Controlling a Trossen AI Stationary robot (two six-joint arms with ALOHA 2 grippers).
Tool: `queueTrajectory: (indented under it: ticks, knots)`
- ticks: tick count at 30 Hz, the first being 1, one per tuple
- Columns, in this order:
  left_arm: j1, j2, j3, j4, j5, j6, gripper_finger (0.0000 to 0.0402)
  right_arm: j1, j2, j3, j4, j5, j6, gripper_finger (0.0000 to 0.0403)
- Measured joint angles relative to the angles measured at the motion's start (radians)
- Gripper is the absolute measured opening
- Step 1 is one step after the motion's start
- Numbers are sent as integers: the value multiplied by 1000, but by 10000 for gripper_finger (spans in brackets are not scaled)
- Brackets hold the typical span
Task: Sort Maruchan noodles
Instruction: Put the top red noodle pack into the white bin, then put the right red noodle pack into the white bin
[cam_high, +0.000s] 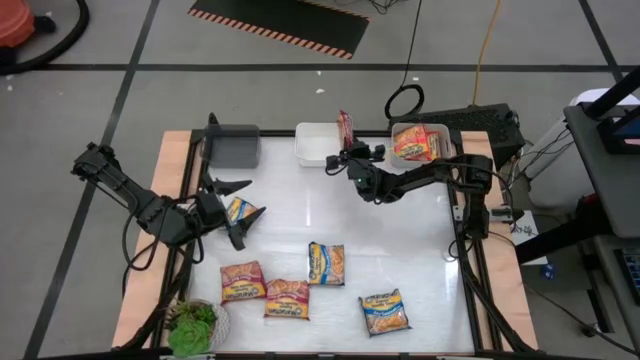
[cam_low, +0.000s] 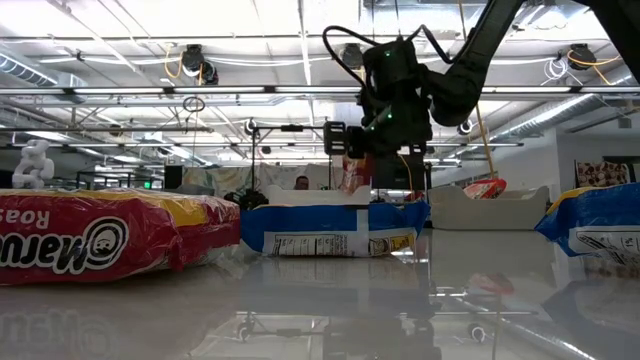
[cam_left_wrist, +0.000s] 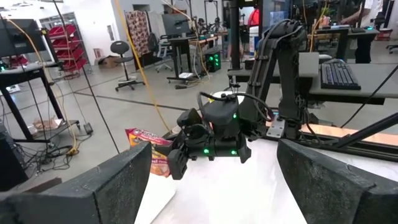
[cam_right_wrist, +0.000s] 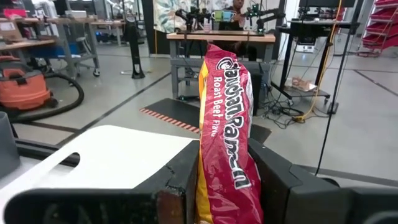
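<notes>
- High view: my right gripper (cam_high: 347, 152) pinches a red Roast Beef packet (cam_high: 345, 127) beside the white bin (cam_high: 313, 144); my left gripper (cam_high: 236, 212) is spread wide and empty.
- Low view: a red packet (cam_low: 95, 240) lies nearest.
- Left wrist view: my fingers (cam_left_wrist: 121, 180) gape wide.
- Right wrist view: the Roast Beef packet (cam_right_wrist: 227, 137) stands upright between my fingers (cam_right_wrist: 180, 186).
</notes>
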Motion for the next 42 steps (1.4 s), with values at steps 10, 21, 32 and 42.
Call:
queueTrajectory:
  ticks: [10,21,32,42]
  knots:
    - [0,0,0,0,0,0,351,-14,0,1,-76,1,-13,100]
    - [0,0,0,0,0,1,351,-13,0,1,-107,9,6,100]
    - [0,0,0,0,0,2,351,-13,0,1,-130,25,3,130]
    - [0,0,0,0,0,8,351,-13,0,1,-130,23,10,141]
